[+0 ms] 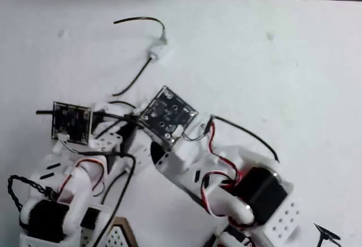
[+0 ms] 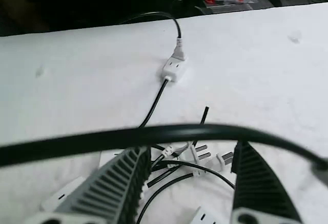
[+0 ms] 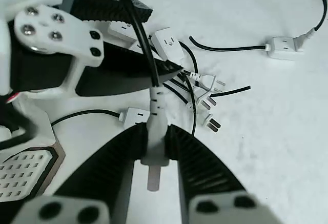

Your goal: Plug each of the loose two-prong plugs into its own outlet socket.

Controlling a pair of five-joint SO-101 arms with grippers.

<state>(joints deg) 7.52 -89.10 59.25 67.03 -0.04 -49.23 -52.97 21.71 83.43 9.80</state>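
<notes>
Between the closed black fingers (image 3: 200, 167) of the right gripper (image 3: 155, 141), a white two-prong plug (image 3: 155, 124) is sitting clamped; turning its prongs squarely toward the white outlet socket (image 3: 166, 42) ahead is seeming essential.

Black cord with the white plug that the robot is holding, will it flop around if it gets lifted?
Probably floppy: the thin black cord bends in a curve above the right gripper, whose jaws pinch its white plug. It looks light, being so thin. It may snag the loose two-prong plugs tangled nearby.
</notes>
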